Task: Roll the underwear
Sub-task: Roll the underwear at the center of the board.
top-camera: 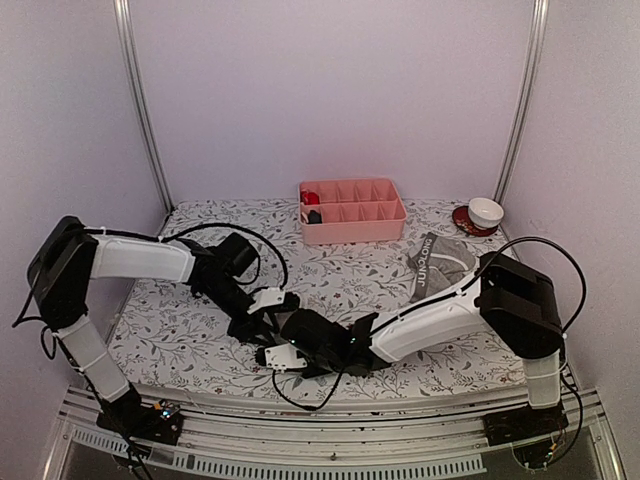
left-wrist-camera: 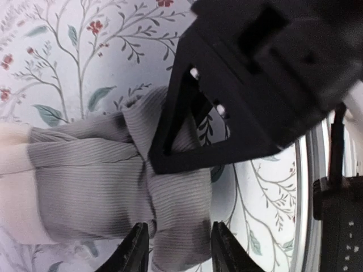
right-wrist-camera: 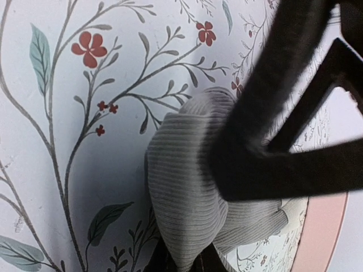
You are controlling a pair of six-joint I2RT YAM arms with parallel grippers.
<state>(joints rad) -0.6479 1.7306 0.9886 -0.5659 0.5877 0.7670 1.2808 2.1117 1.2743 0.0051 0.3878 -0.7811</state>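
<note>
The right gripper (right-wrist-camera: 180, 262) is pinching a bunched fold of the plain grey briefs (right-wrist-camera: 181, 187) tight between its closed fingers, while the left gripper (left-wrist-camera: 180, 249), just beside it over the same cloth, is standing partly open with its fingers straddling a ridge of the fabric. The briefs are lying crumpled on the flowered table cover (top-camera: 180, 320) near the front edge, between the two arms. The grey boxer-briefs (top-camera: 440, 262) with the dark lettered waistband are lying well apart at the right, near the pink tray (top-camera: 350, 232) and a white bowl (top-camera: 486, 210).
</note>
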